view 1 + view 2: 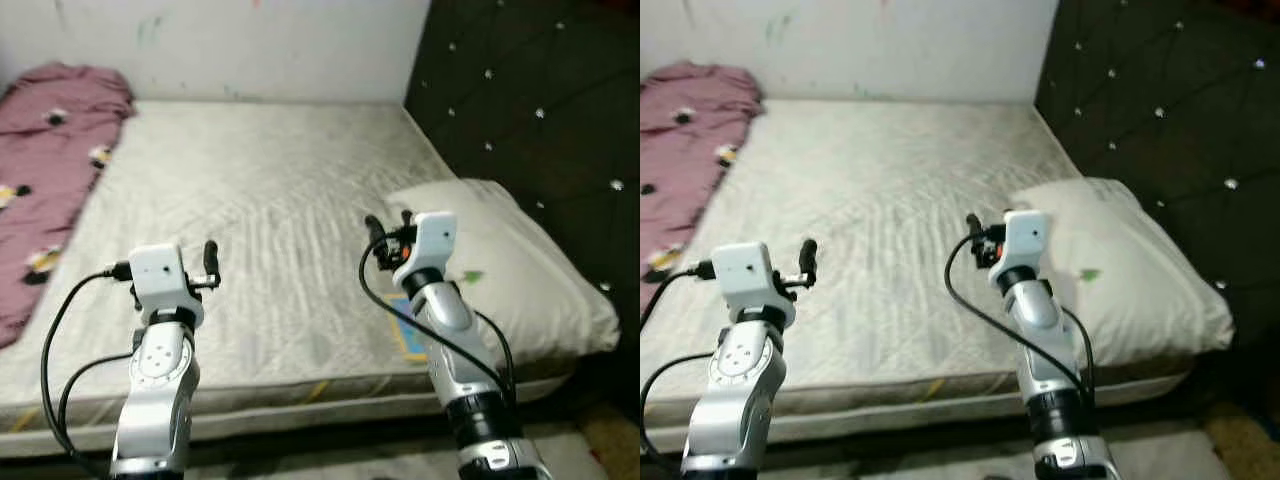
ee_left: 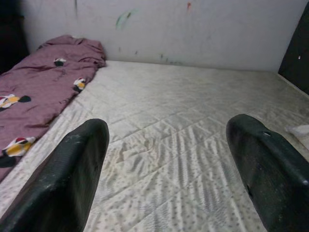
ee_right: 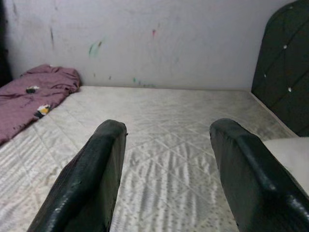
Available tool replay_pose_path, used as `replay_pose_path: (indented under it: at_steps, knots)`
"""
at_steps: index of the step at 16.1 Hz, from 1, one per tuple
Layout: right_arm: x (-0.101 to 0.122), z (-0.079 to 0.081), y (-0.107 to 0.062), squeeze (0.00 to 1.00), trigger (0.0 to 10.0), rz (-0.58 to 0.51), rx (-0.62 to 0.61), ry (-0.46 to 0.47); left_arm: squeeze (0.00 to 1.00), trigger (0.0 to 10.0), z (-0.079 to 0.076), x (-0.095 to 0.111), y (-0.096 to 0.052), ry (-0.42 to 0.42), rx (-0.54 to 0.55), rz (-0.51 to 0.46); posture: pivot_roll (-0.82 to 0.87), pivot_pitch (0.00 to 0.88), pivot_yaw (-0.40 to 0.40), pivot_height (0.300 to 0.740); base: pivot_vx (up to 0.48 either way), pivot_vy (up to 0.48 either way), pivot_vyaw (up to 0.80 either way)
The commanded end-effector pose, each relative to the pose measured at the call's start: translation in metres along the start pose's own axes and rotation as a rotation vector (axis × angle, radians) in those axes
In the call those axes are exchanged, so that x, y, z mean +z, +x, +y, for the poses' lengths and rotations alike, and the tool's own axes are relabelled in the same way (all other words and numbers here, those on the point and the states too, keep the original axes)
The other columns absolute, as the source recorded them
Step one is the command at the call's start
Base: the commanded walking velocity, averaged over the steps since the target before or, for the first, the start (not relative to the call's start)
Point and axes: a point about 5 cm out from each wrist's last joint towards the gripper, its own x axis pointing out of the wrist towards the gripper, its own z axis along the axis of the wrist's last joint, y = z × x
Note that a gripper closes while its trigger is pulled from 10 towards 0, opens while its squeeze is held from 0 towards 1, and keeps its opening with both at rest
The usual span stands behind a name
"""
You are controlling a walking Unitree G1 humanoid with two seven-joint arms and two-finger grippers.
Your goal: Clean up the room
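Item 1, bed: bare quilted mattress, pale, filling the middle of the head views; we stand at its 6 o'clock edge, facing the white wall.

Item 2, blanket: maroon with small cartoon prints, bunched along the mattress's 9 to 10 o'clock side against the wall. We judge it the main thing to tidy, since it lies rumpled rather than spread.

Item 3, pillow: off-white, lying flat at 3 o'clock, beside the dark tufted headboard. It sits where a pillow belongs, so likely needs little.

Item 4, left tool: raised over the near edge of the mattress at 7 o'clock, fingers spread wide, grasping nothing; it points toward the wall with the blanket off to its side.

Item 5, right tool: raised at 5 o'clock, just short of the pillow's near corner, fingers likewise released and empty.

Remark: both arms are held forward and level, we think as a ready stance before reaching. No item is touched yet; the tidying appears barely begun.
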Motion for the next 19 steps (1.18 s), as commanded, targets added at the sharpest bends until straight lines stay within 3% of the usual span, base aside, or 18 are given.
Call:
replay_pose_path:
  at_steps: [1,9,12,15,19]
  knots:
    - [0.0029,-0.011,-0.0018,0.0,10.0,-0.009,-0.028,-0.016,0.0,10.0,-0.0087,0.0023,0.0004,-0.01,-0.028,-0.004,-0.02,0.0,-0.018,0.74,0.0,0.48,0.0]
    - [0.0017,-0.0116,-0.002,0.0,10.0,0.0,-0.031,-0.02,0.0,10.0,-0.0088,0.0022,0.0005,-0.016,-0.027,-0.001,-0.02,0.0,-0.019,0.74,0.0,0.48,0.0]
    - [0.0009,-0.0117,-0.0022,0.0,10.0,0.004,-0.031,-0.02,0.0,10.0,-0.0091,0.0022,0.0007,-0.018,-0.029,-0.001,-0.02,0.0,-0.019,0.74,0.0,0.48,-0.72]
    - [-0.0001,-0.0114,-0.0026,0.0,10.0,0.009,-0.028,-0.026,0.0,10.0,-0.0101,0.0048,0.0001,-0.023,-0.048,-0.028,-0.02,0.0,-0.019,0.74,0.0,0.48,0.0]
    - [0.0001,-0.0117,-0.0025,0.0,10.0,0.009,-0.025,-0.03,0.0,10.0,-0.0143,0.0077,-0.0029,-0.043,-0.111,-0.046,-0.02,0.0,-0.021,0.74,0.0,0.0,0.0]
